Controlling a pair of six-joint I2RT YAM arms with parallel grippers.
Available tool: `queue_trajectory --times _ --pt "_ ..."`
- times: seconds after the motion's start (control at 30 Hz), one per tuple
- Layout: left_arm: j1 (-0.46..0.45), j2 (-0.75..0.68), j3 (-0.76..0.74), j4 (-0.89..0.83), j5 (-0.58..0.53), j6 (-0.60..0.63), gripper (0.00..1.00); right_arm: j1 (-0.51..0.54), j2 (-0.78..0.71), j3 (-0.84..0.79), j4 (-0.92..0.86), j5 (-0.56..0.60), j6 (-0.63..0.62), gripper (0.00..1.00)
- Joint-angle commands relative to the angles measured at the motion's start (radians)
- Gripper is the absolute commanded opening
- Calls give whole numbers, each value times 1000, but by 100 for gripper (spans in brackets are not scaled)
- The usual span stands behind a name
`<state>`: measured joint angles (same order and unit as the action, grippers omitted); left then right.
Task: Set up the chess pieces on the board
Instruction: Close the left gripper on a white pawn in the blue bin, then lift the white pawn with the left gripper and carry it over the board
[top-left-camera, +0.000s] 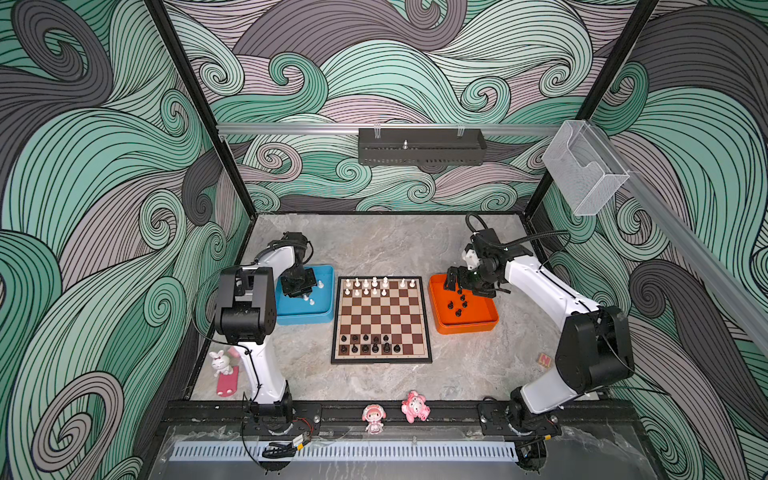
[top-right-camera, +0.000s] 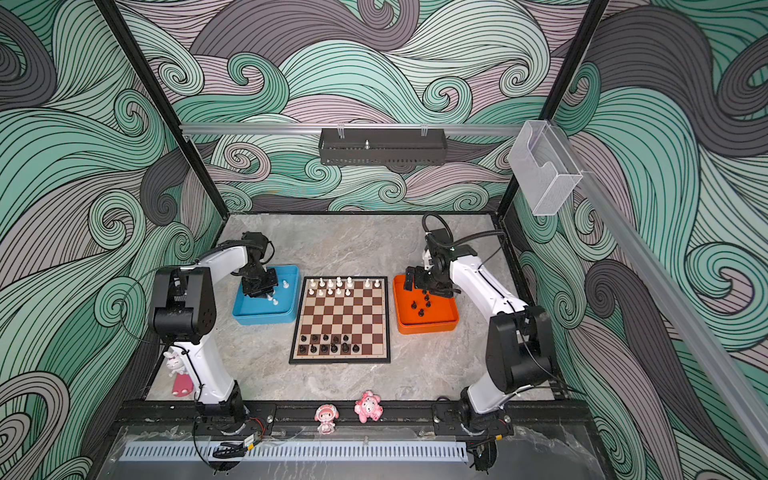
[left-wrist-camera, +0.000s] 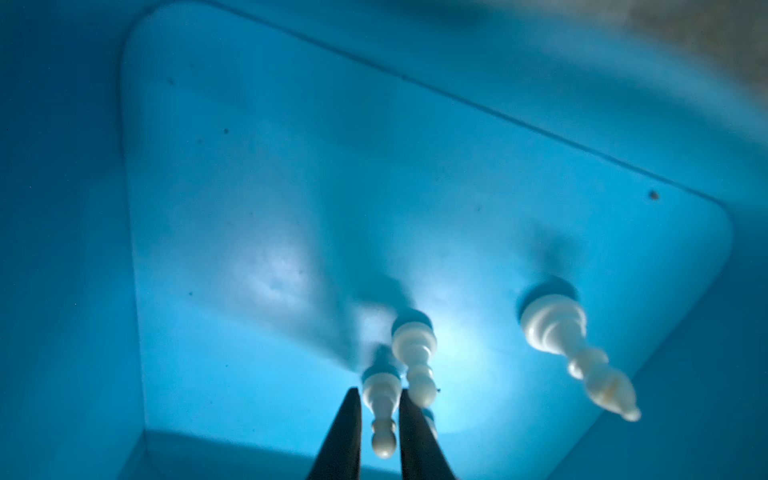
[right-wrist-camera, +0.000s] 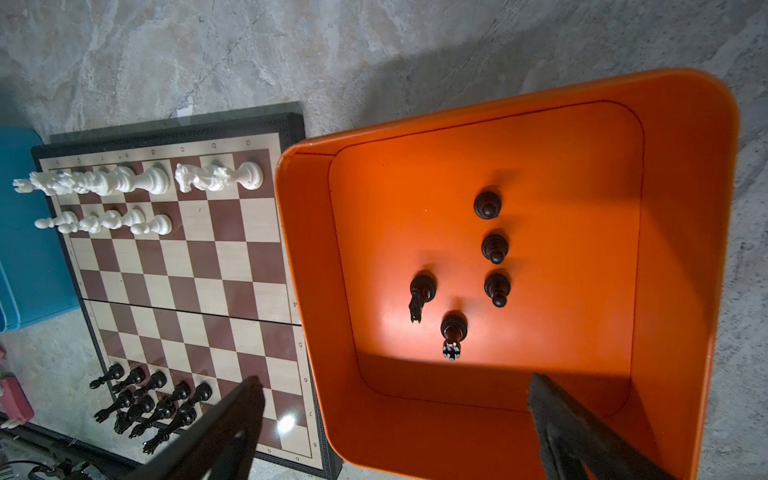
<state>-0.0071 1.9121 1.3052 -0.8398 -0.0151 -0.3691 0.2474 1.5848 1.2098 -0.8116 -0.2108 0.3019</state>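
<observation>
Between left jaws — pawn (left-wrist-camera: 380, 411), grip unclear

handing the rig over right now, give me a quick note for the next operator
Left claw: down in the blue tray, jaws close around a white pawn; grip unclear.
Right claw: wide open, empty, over the orange tray.
Done: most white pieces stand on the board's far rows, most black pieces on its near rows.
Left: at least three white pieces in the blue tray, five black pieces in the orange.

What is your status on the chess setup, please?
Left tool straddles white plastic pawn in blue tray, grip unclear. Right tool open over orange tray. Neighbouring pawn close.
</observation>
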Motion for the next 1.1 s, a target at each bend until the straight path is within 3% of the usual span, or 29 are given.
queue_trajectory --times 0.0,0.7,1.07 --pt "-13 -3 -11 -6 -7 -2 23 -3 4 8 -7 -5 -9 99" --pt "-16 -33 24 -44 -46 20 11 -5 -3 7 -6 -3 -8 99" --pt "-63 -134 138 -166 -46 59 10 -5 -11 14 -6 -5 -6 99"
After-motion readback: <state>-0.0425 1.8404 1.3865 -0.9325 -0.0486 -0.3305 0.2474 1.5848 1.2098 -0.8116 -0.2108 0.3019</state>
